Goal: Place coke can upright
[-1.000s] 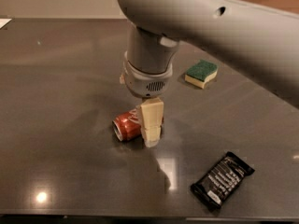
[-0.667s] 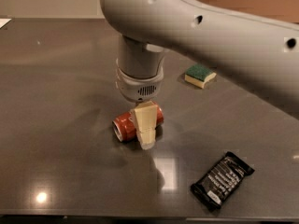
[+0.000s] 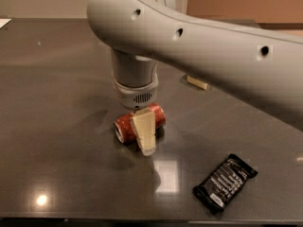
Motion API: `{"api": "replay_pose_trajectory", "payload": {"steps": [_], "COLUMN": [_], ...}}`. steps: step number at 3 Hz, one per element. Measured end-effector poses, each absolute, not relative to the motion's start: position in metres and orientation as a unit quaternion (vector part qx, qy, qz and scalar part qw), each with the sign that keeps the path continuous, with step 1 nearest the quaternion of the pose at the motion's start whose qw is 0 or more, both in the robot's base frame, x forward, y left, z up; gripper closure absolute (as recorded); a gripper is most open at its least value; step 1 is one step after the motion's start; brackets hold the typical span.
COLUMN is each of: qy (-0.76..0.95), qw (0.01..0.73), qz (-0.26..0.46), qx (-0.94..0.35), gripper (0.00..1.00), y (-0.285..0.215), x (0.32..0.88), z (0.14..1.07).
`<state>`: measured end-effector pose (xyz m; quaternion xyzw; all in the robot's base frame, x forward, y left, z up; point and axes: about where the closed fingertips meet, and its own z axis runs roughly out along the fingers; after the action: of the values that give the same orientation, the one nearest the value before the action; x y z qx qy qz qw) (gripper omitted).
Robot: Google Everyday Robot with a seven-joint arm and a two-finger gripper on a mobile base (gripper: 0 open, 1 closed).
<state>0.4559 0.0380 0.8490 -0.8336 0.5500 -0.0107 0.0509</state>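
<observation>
The coke can (image 3: pixel 124 125) is red with silver ends and lies on its side on the dark table (image 3: pixel 57 103), near the middle. My gripper (image 3: pixel 144 135) comes straight down from the big grey arm and sits right at the can. Its cream front part crosses the can's middle and reaches the table in front of it. The far side of the can and the rest of the gripper are hidden behind it.
A black snack packet (image 3: pixel 225 182) lies at the front right. A sliver of the green sponge's pale edge (image 3: pixel 196 82) shows behind the arm at the right. The grey arm spans the upper right of the view.
The gripper has moved left, from beside the can's right end to across its middle. The arm now hides most of the sponge. The can still lies on its side.
</observation>
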Motion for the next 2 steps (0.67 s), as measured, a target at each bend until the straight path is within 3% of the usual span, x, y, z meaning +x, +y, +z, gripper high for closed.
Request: {"api": "replay_pose_trajectory", "payload": {"steps": [1,2], "qy": [0.546,0.543], "qw": [0.04,0.032], "qz": [-0.018,-0.022], "qx": [-0.836,-0.839], "gripper": [0.16,0.4], "y": [0.0383,0.0369], "x": [0.4533,0.4509], "z": [0.8442,0.8417]}}
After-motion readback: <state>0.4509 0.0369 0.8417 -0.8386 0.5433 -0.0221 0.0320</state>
